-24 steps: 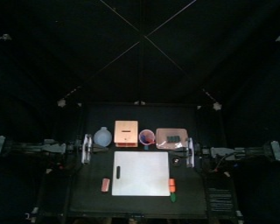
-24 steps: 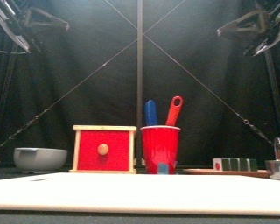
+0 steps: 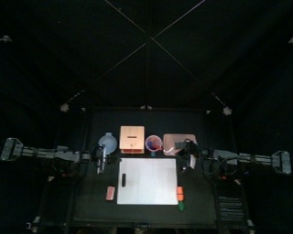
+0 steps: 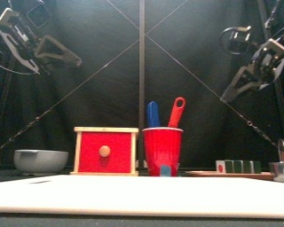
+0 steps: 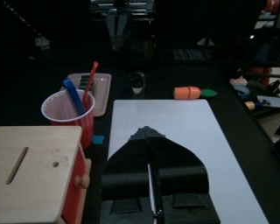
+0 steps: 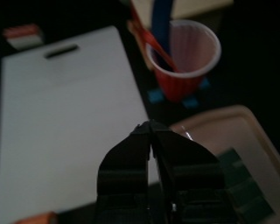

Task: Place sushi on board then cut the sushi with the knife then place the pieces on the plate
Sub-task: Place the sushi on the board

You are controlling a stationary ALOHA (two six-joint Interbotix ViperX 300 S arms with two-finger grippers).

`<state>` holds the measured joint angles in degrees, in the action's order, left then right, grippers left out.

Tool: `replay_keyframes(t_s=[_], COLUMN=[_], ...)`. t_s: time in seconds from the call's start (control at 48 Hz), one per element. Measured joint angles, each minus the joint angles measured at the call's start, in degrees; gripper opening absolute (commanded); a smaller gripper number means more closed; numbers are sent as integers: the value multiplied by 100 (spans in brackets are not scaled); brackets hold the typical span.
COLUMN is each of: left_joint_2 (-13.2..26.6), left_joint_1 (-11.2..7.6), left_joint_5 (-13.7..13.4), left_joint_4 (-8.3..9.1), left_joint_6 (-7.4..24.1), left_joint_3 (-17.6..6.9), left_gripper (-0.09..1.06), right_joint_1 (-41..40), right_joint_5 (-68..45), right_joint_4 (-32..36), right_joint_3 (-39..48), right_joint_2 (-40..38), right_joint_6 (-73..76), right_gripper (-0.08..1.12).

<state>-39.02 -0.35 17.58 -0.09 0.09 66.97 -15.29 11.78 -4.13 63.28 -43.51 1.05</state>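
Where the table lies closest to the front edge, a pinkish-red and white toy food [image 3: 110,192] sits left of the white cutting board [image 3: 149,181], and an orange toy [image 3: 179,192] and a green toy [image 3: 182,205] sit at the board's right front corner. The board itself is bare.

Above the board's back corners hang the two arms. The left gripper [image 5: 143,131] has its jaws pressed together at the tips and holds nothing. The right gripper [image 6: 143,128] is likewise closed and empty. In the front view both ride high, well clear of the table.

Behind the board runs a row of things. At the left is the blue-grey bowl [image 4: 40,160], then the wooden box [image 4: 106,151] with its red drawer front, then the red cup [image 4: 162,149], in which the blue knife [image 4: 153,113] and the red knife [image 4: 177,111] stand. At the right end lies the pink tray [image 4: 201,175], and on it the sushi roll [image 4: 237,166], not yet on the board.
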Motion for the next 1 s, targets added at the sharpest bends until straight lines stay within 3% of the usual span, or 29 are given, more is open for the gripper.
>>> replay_keyframes(t_s=[0.083, 0.333, 0.375, 0.562, 0.729, 1.0], left_joint_2=[123, 176, 176, 185, 176, 185], left_joint_1=[0, 0, 0, -9, -9, -9], left_joint_5=[9, 9, 9, 26, 26, 26], left_joint_4=[0, 0, 0, 0, 0, 0], left_joint_6=[0, -9, -9, -9, -9, -9], left_joint_3=[-26, -35, -35, -35, -35, -35], left_gripper=[-1, -1, -1, -1, -1, -1], right_joint_1=[-290, -554, -580, -765, -949, -1292], right_joint_5=[633, 1740, 1802, 1828, 1723, 1661], right_joint_4=[202, 1037, 1134, 1556, 1925, 1406], right_joint_3=[-185, -475, -475, -457, -457, -483], right_joint_2=[176, 343, 343, 378, 571, 1362], right_joint_6=[-35, -9, -44, -123, -167, -976], right_gripper=[38, 104, 108, 98, 98, 98])
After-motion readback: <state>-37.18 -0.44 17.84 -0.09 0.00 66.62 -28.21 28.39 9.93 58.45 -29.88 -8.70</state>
